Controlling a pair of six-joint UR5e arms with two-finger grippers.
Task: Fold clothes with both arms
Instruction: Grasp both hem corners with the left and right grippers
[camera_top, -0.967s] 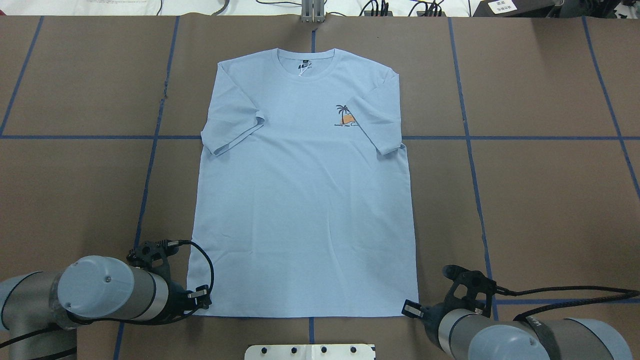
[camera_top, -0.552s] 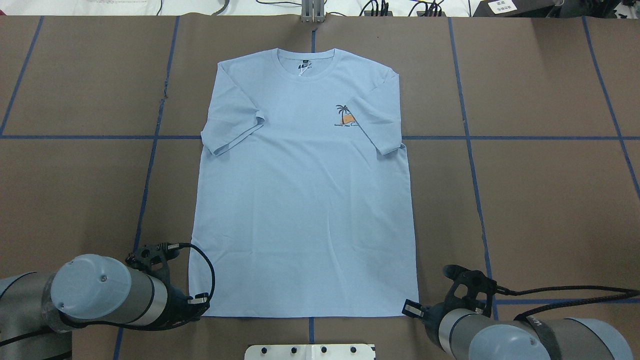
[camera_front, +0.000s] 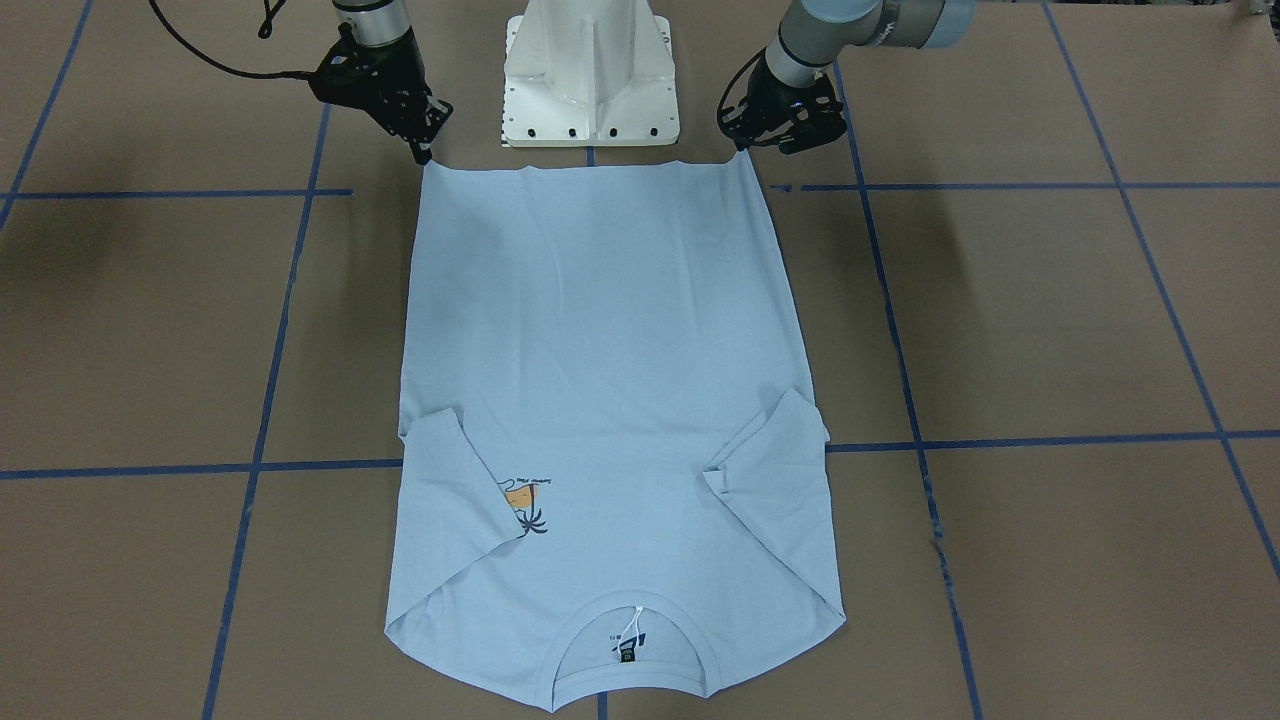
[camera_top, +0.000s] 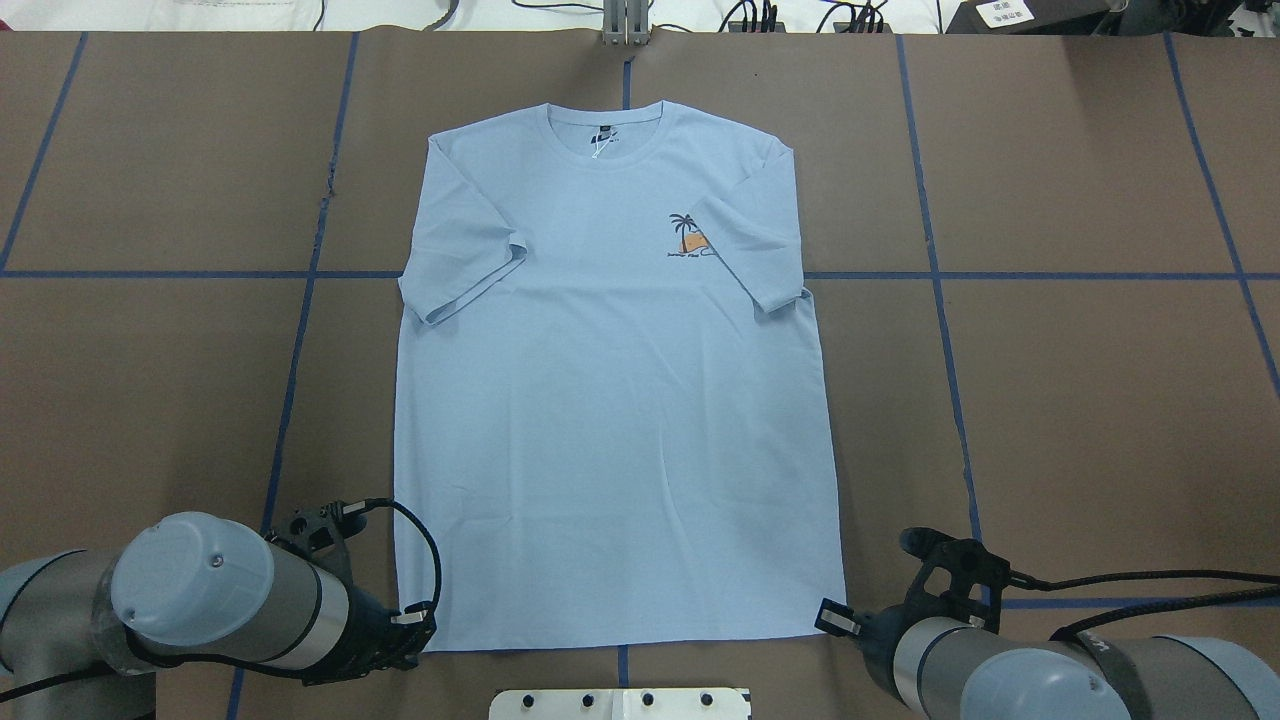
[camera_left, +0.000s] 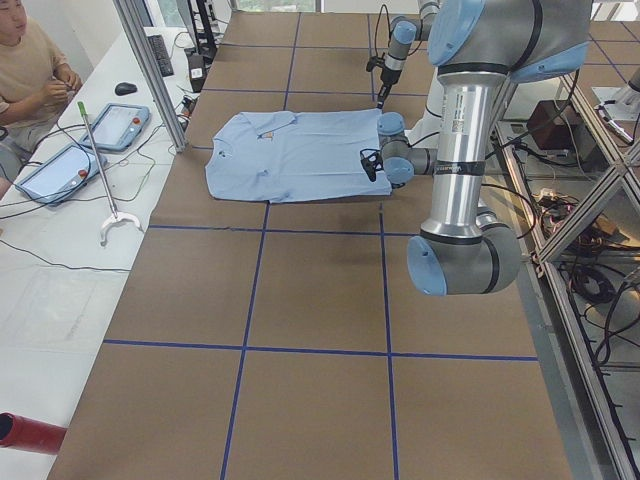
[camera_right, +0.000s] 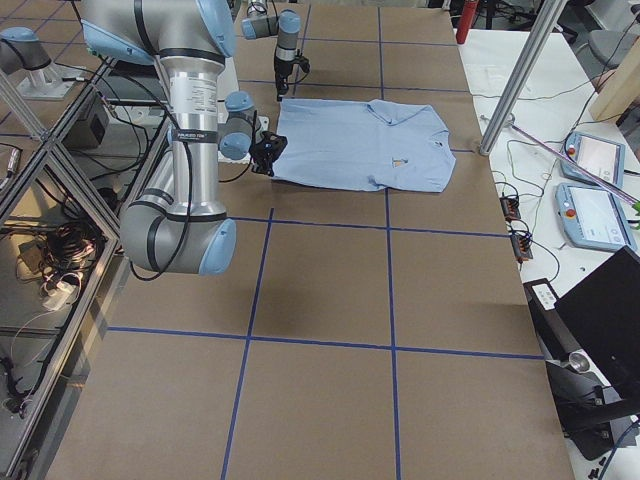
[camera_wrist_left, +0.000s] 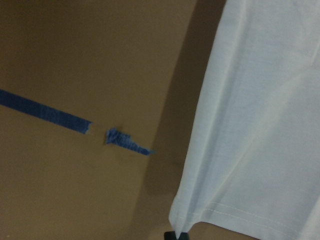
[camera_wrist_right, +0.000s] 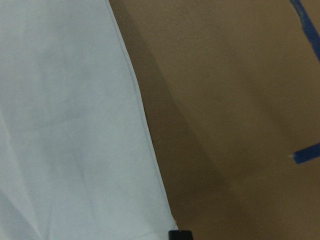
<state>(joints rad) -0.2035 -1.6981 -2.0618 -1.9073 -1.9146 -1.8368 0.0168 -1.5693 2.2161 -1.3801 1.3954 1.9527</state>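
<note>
1. Comparing with the frame a moment earlier, the left gripper (camera_top: 415, 632) is found drawn nearer the pedestal base (camera_top: 620, 703). The hem of the T-shirt (camera_top: 610, 400) has been pulled that way with it. The right gripper (camera_top: 828, 622) has shifted only slightly.
2. Each gripper is pinched narrowly on one hem corner: the left on the corner at the base's left, the right on the corner at the base's right.
3. The left arm (camera_top: 190, 600) and right arm (camera_top: 1020, 680) are held low over the table (camera_top: 1100, 400), angled inward from either side of the base.
4. The T-shirt is spread face up, running straight away from the base, hem nearest and neck label (camera_top: 603, 131) farthest. A shadow is cast along the side edge in both wrist views. Both sleeves are folded inward, and the palm print (camera_top: 688, 235) is partly covered by the sleeve on the right arm's side.
</note>
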